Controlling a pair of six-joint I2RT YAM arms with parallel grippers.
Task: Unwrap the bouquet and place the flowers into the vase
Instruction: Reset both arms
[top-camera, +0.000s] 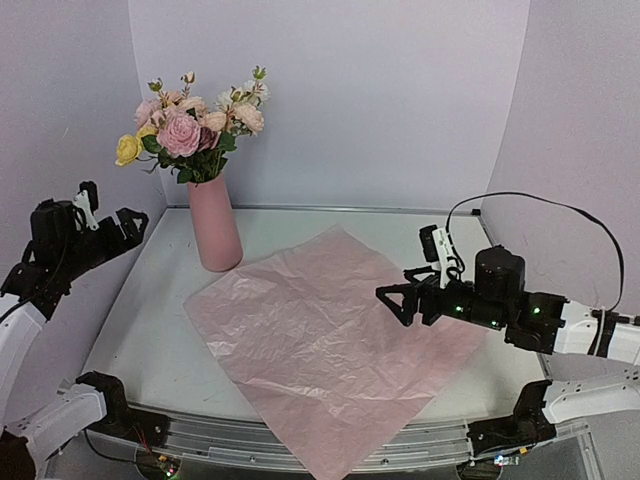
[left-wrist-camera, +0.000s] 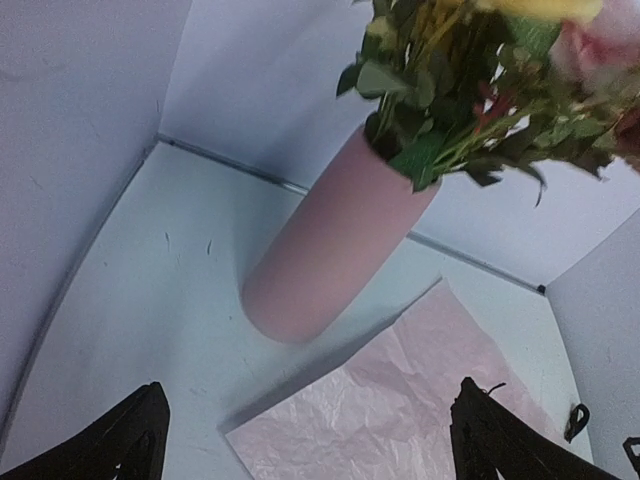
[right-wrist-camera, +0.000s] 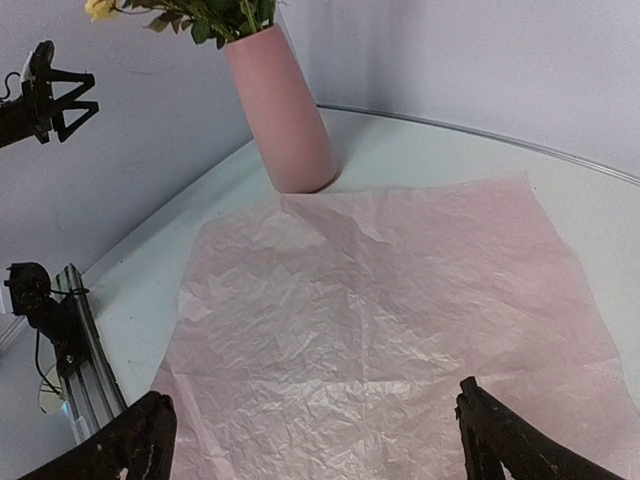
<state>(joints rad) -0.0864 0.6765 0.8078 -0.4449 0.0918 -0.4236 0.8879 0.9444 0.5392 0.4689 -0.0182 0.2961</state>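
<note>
Where flowers (left-wrist-camera: 470, 90) enter vase (left-wrist-camera: 330, 250), stems hidden, tops cropped

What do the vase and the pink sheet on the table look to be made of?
Vase: probably ceramic, possibly plastic; matte, with a smooth pink wall and no glare. Sheet: thin paper, likely tissue; matte, with fine crinkles and creases all over.
</note>
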